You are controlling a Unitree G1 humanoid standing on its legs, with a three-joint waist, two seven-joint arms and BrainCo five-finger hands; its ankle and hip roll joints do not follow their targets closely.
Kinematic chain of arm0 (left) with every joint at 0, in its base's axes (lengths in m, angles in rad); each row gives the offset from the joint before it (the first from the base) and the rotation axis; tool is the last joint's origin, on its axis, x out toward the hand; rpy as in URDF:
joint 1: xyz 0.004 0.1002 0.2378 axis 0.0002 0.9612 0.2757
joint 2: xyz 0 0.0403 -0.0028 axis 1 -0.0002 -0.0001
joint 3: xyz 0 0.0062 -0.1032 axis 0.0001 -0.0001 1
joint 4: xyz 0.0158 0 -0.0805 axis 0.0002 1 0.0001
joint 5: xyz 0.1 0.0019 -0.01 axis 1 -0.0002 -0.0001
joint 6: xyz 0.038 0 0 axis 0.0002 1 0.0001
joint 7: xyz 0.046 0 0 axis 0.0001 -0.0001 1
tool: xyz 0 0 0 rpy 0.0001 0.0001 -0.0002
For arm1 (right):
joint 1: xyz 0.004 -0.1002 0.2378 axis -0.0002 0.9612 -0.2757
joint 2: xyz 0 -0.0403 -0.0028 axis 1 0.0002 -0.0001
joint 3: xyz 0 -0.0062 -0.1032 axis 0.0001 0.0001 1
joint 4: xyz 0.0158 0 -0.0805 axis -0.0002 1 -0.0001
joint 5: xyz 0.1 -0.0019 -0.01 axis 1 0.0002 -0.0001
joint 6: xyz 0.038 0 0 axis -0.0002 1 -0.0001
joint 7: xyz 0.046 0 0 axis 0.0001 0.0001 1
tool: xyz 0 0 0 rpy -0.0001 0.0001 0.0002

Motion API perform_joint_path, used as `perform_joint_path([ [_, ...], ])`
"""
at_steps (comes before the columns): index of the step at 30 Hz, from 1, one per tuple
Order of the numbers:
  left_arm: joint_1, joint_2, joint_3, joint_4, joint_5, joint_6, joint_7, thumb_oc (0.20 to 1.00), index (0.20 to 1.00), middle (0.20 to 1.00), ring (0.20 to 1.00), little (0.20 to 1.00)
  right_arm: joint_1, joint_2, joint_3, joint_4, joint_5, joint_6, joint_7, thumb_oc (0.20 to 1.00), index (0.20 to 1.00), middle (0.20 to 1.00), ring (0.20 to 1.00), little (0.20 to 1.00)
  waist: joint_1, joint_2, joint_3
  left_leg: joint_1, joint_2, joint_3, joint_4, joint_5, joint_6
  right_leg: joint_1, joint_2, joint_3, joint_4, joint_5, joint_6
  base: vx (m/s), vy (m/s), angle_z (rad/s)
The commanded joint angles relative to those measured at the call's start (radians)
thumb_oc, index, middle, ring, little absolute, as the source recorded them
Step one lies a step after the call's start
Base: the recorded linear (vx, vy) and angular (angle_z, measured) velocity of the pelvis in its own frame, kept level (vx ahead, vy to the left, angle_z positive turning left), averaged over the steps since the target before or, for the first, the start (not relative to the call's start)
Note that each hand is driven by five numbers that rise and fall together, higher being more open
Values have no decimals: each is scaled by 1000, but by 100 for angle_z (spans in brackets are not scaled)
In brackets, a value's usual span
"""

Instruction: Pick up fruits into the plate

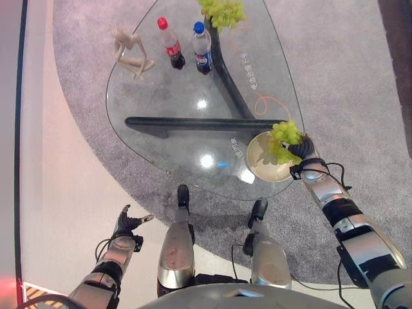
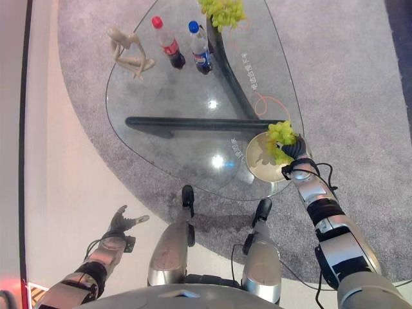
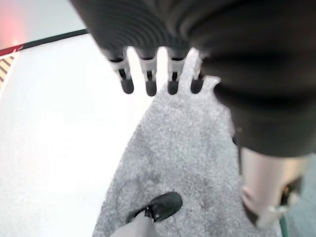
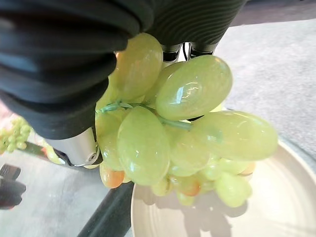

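Note:
My right hand (image 1: pixel 302 149) is shut on a bunch of green grapes (image 1: pixel 284 139), holding it just above the cream plate (image 1: pixel 259 162) at the near right edge of the glass table (image 1: pixel 167 148). In the right wrist view the grapes (image 4: pixel 173 133) hang from my curled fingers over the plate's rim (image 4: pixel 286 197). A second bunch of green grapes (image 1: pixel 223 11) lies at the table's far end. My left hand (image 1: pixel 127 223) hangs low at the lower left over the floor, fingers (image 3: pixel 148 81) straight and holding nothing.
Two cola bottles, one red-capped (image 1: pixel 170 42) and one blue-capped (image 1: pixel 202 46), stand at the far side of the table beside a beige figurine (image 1: pixel 131 53). An orange cord (image 1: pixel 262 103) lies near the plate. Grey carpet (image 1: pixel 360 96) surrounds the table.

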Motion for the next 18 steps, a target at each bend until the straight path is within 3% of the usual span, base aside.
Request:
perform_joint_path([
  [1,-24,48,-43,30,-41,-12,50,1000,1000,1000,1000,1000,-80,-56,42,-35,-65,-33,0,200,200,200,200,200,7,-29,21,-91,-110,-40,73,-60,55,-102,11,31,188,-93,-37,0,0,0],
  [6,-58,59,-50,22,-63,-3,79,1000,1000,1000,1000,1000,-87,-35,100,49,-102,67,95,200,200,200,200,200,10,-39,25,-142,-122,-40,114,-70,62,-159,9,28,226,-97,-38,-10,1,6],
  [9,-79,62,-60,14,-67,2,94,1000,1000,1000,1000,1000,-73,-8,117,151,-113,89,113,200,200,200,200,200,14,-40,25,-168,-131,-39,133,-77,69,-185,5,22,239,-97,-39,-27,-20,7],
  [18,-117,52,-93,18,-79,-4,98,1000,1000,1000,1000,1000,-93,10,114,394,-130,202,143,200,200,200,200,200,20,-4,25,-249,-156,-35,208,-89,82,-259,-18,10,297,-100,-41,-21,-1,4],
])
